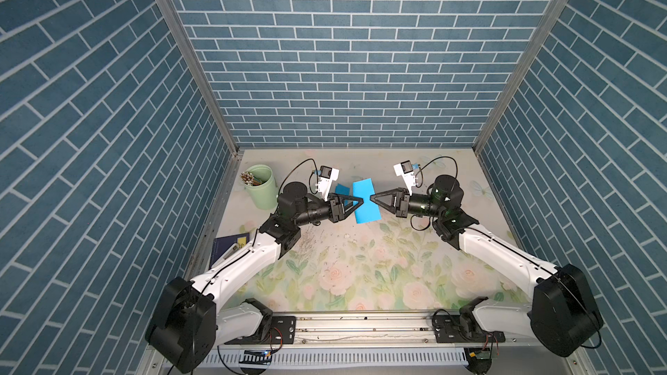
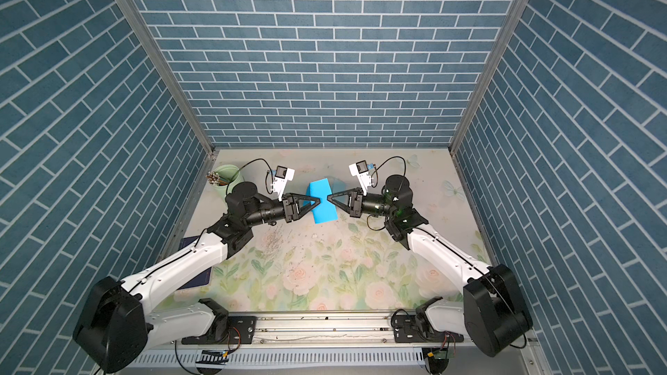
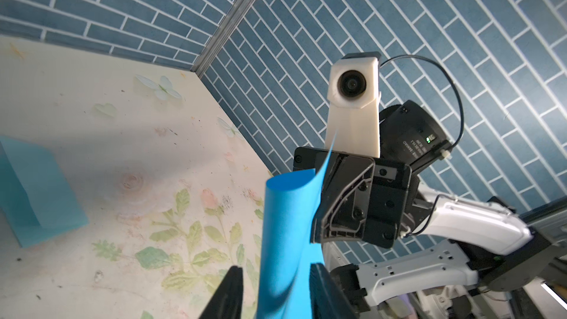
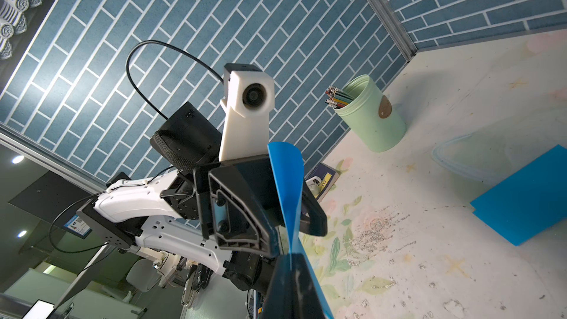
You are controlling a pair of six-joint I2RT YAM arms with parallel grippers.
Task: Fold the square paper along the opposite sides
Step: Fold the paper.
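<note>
Two grippers meet above the flowered table (image 1: 361,268), to the right of the green cup (image 1: 260,189). Nearer to the front than the cup, a dark book (image 1: 225,247) lies partly under the left arm. The blue paper (image 1: 368,212) is lifted off the table, curled, well right of the cup. The right gripper (image 1: 373,198) is closed tight on one edge of it. The left gripper (image 1: 360,203) has its fingers (image 3: 228,293) on both sides of the opposite edge; I cannot tell if they press it. A second blue sheet (image 1: 341,189) lies flat between the cup and the paper
</note>
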